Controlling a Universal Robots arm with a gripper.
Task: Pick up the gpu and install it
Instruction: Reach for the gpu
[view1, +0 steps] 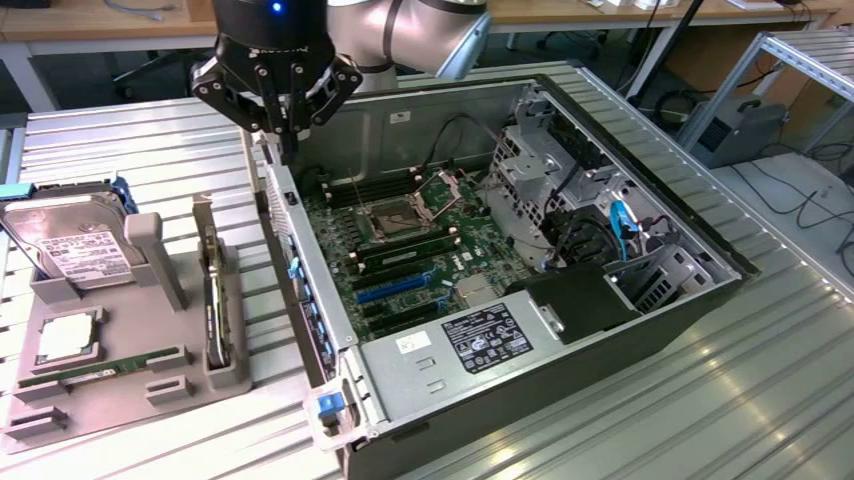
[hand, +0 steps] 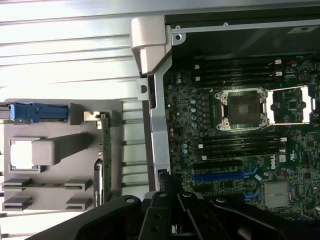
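One arm (view1: 400, 30) is pointing straight down over the case (view1: 441, 352) wall, hand (view1: 283, 128) squeezed together, not gripping anything. The gpu (view1: 211, 290) is standing on edge in the holder (view1: 187, 385) beside it.

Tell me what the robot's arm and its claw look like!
The arm is made of fat, rounded silvery-grey tubes. It ends in a shiny black cylinder with a tiny blue light. The gripper is black too, built from jointed bars with small round bolts, a bit like spider legs.
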